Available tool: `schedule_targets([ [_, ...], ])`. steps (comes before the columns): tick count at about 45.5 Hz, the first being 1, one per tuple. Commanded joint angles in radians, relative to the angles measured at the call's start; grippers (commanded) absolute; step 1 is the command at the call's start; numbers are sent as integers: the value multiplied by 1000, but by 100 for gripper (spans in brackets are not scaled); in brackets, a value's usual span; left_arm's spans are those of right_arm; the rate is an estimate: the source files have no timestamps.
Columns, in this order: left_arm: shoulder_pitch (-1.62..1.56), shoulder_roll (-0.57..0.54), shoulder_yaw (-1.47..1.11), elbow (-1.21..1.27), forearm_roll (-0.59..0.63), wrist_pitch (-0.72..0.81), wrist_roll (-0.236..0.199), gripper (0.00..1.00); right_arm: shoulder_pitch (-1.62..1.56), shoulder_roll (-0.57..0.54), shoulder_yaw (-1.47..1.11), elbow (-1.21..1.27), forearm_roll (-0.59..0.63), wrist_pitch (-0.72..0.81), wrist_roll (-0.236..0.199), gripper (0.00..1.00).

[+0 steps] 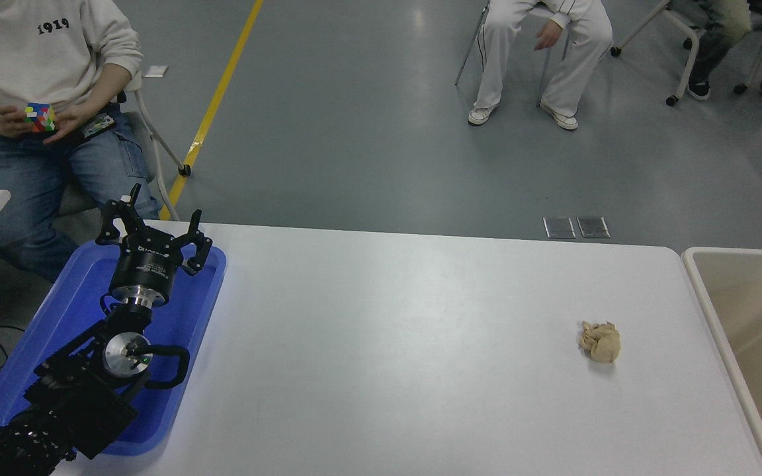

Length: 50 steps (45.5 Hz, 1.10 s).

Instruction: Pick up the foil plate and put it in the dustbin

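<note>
The foil plate is out of view. The dustbin [712, 291], a large beige bin with a thick pale rim, stands against the table's right end and runs off the picture's right edge; the part of its inside that shows holds nothing. My left gripper [153, 228] is parked open over the blue tray at the lower left, fingers spread and holding nothing. The right arm and its gripper do not show anywhere in the head view.
A shallow blue tray [202, 311] lies under the left arm. A crumpled tan paper ball [600, 341] rests on the white table [387, 344] near its right end. A seated person holds a colour cube [39, 116] at the far left; other people sit further back.
</note>
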Motion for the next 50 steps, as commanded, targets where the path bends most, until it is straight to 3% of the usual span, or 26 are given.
schedule_targets([
  [1,0,0,0,0,0,0,0,100,-293,-43,236,-76,22,0,1,0],
  [12,0,0,0,0,0,0,0,100,-568,-45,465,-99,36,-179,1,0],
  [24,0,-1,0,0,0,0,0,100,-876,89,641,-189,271,-574,1,0],
  [50,0,0,0,0,0,0,0,100,-1373,494,1108,-787,312,-726,8,0],
])
